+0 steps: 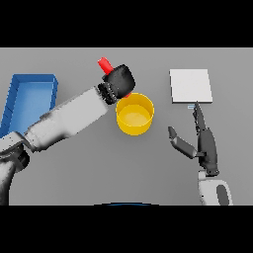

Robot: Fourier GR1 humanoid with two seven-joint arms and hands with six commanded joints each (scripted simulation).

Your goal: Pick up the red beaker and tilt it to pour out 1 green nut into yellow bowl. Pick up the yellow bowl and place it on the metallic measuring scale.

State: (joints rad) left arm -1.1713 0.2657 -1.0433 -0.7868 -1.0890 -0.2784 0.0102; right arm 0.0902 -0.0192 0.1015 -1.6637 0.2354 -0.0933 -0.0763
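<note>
Head view, left to right. Far left: a shallow blue rectangular tray point(29, 101) lies at the table edge, not part of this job. My left arm reaches in across the grey table point(84, 173); my left hand point(120, 80) is clenched round the small red beaker point(105, 64), only its red top showing above my fingers and a sliver below. The beaker is tilted, held just above the back rim of the round yellow bowl point(134, 114). The bowl looks empty; I see no green nut in it, and cannot see inside the beaker.

Right of the bowl, well apart: the flat square metallic measuring scale point(190, 85). Below it my right hand point(202, 141) rests released, fingers straight, tips near the scale's front edge.

Judgement: pouring step in hand. Next calls for a slight further tilt over the bowl's middle, stopping at one nut.
</note>
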